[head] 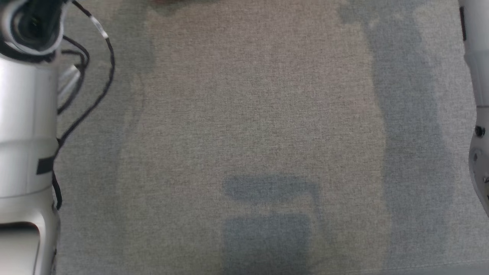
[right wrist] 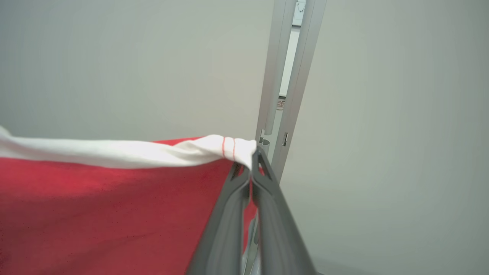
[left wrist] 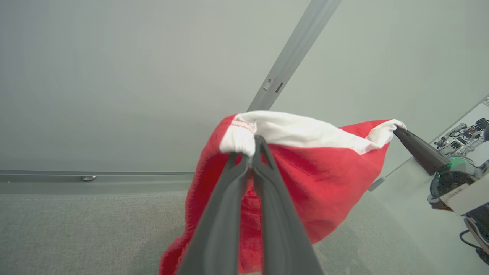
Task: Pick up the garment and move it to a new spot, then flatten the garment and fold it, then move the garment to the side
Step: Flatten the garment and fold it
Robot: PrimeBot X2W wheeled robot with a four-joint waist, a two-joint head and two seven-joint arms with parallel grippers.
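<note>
**Pincer state**

- Left pincer [left wrist: 253, 151]: the jaws are drawn together to a narrow slit. They clamp one gathered end of the white band on the red fabric garment [left wrist: 328, 168].
- Right pincer [right wrist: 254, 157]: the jaws are pressed fully together. They clamp the opposite end of the same white band, just beside two thin red stitch lines.

**Garment condition**

- The white band spans from one pincer to the other with a slight sag.
- The red body hangs below the band in loose folds. It bulges outward between the two grip points.
- The fabric is matt and soft, and is creased near each clamped end.

**Garment location**

- The garment hangs in the air above the grey textile-covered desk [left wrist: 76, 229], carried by both pincers.
- Its lowest fold runs out of the left wrist view. It cannot be told whether that fold touches the desk.
- Above the desk's left edge in the head view are the pale left forearm [head: 23, 114] and a black cable [head: 100, 88].
- Soft grey shadows lie on the desk.
</note>
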